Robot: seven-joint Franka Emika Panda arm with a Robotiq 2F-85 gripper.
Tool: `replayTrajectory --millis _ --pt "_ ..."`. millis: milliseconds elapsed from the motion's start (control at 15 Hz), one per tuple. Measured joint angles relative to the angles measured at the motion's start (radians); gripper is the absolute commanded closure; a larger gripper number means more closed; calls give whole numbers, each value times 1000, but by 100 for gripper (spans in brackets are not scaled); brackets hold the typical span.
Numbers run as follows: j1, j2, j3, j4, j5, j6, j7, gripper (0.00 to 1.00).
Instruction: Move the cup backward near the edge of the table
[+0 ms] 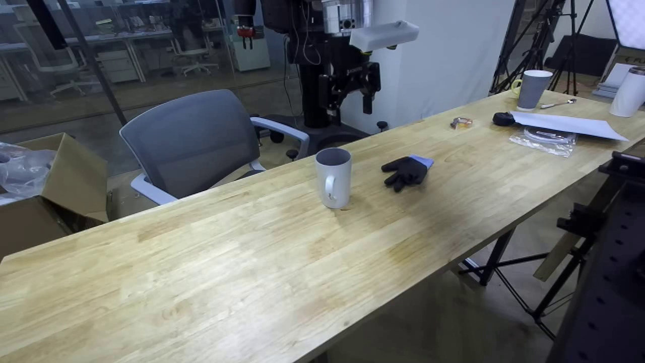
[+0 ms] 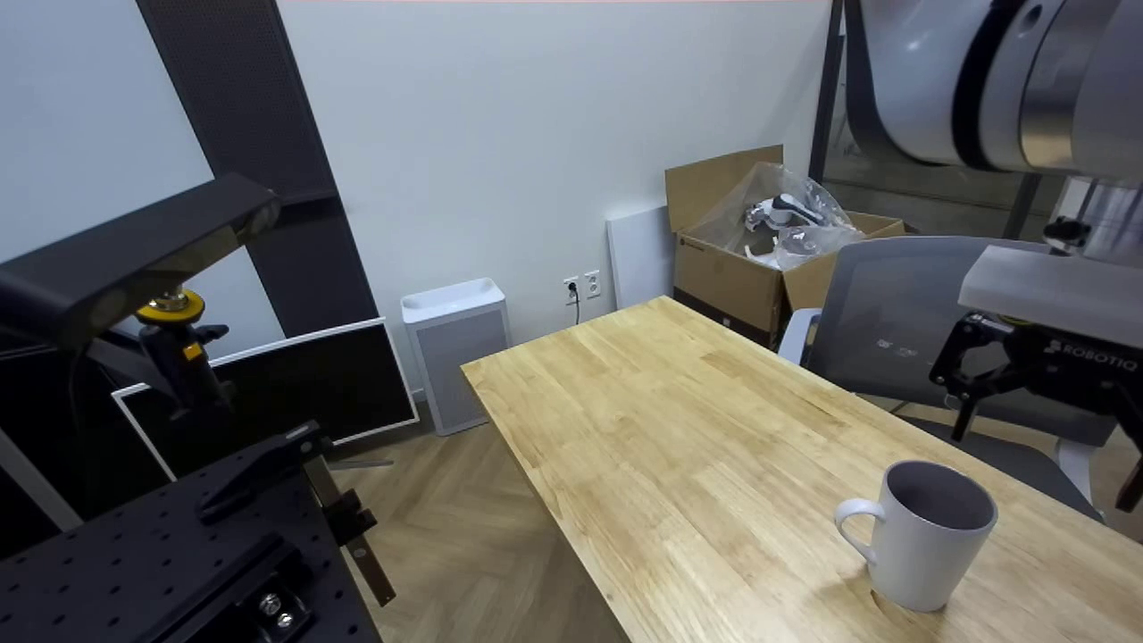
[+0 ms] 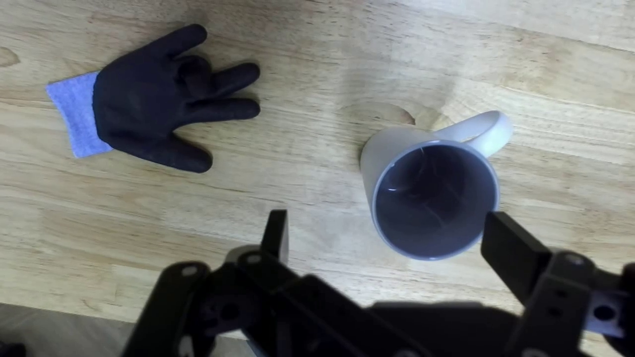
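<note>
Mug (image 1: 334, 171), white, upright on wooden table (image 1: 227, 282).
We see the Robotiq gripper (image 3: 389, 240) spread, apart from the mug; wrist view: work glove (image 3: 144, 99) at left.

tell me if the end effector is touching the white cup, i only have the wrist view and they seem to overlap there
Observer: No, both exterior views show a gap between the end effector and the white cup.
Operator: ok, what's standing by the edge of the table at the bottom of my picture
Observer: A grey-backed chair, its backrest showing in both exterior views.
Operator: and is there another mug past the black glove
Observer: No, but an exterior view shows a grey cup farther along.
</note>
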Motion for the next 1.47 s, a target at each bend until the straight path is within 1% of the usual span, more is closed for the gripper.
replayTrajectory --millis 1000,1333,1467 --pt "1 12 1 -2 -12 7 0 0" --pt "2 56 9 -1 -27 42 0 0" --pt "-2 72 20 -1 -27 74 -6 0"
